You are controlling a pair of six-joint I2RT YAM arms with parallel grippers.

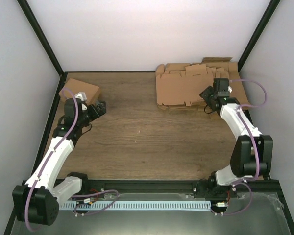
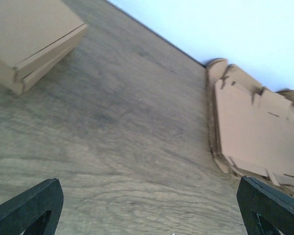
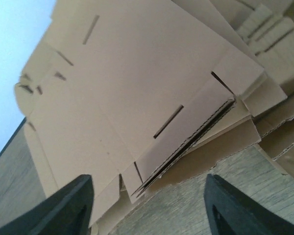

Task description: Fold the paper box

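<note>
The paper box lies as a flat brown die-cut sheet (image 3: 137,88) on top of a pile of like blanks (image 1: 220,73) at the back right of the table. Its near flap edge stands slightly lifted off the sheets below. My right gripper (image 3: 148,178) (image 1: 207,104) is at the pile's near right edge. It is open, with that lifted edge ahead of and below the fingers and neither finger touching it. My left gripper (image 1: 99,106) (image 2: 148,180) hovers wide open over bare wood at the left, holding nothing.
A folded shallow brown cardboard box (image 1: 81,89) (image 2: 29,39) sits at the back left, just behind the left gripper. The pile (image 2: 255,132) shows at the right of the left wrist view. Black frame posts and white walls bound the wooden table (image 1: 147,142).
</note>
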